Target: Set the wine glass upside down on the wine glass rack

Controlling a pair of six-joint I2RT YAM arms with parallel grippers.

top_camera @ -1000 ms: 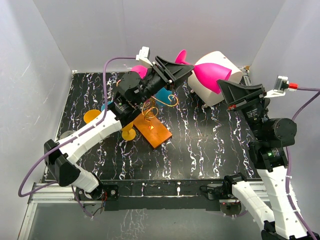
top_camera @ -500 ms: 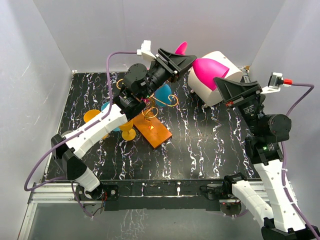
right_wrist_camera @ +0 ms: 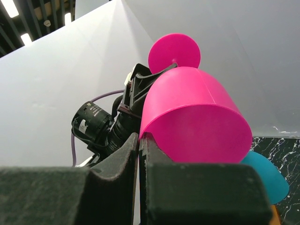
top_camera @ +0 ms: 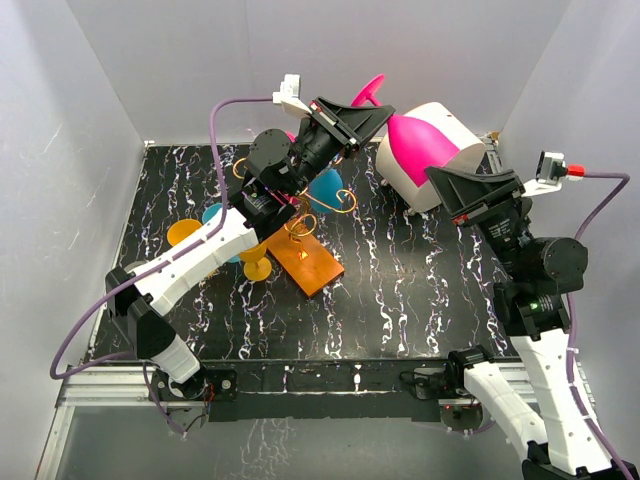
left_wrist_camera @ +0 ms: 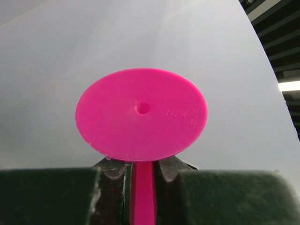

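The pink wine glass (top_camera: 420,148) hangs in the air on its side at the back of the table, with its foot (top_camera: 370,90) to the left. My left gripper (top_camera: 383,118) is shut on its stem (left_wrist_camera: 143,192), just under the round foot (left_wrist_camera: 141,121). My right gripper (top_camera: 434,173) is shut on the rim of the bowl (right_wrist_camera: 197,122), pinching the thin wall (right_wrist_camera: 139,140). The wine glass rack (top_camera: 300,215), gold wire on an orange base (top_camera: 312,265), stands on the table below and to the left of the glass.
A white rounded container (top_camera: 452,128) sits at the back right behind the glass. A teal glass (top_camera: 326,186) is at the rack. Yellow-orange glasses (top_camera: 256,266) (top_camera: 183,232) and another teal one (top_camera: 211,213) stand left of the rack.
My left gripper has closed onto the stem of the pink glass. The glass has tilted with its foot higher, and the right arm has shifted slightly left with it.
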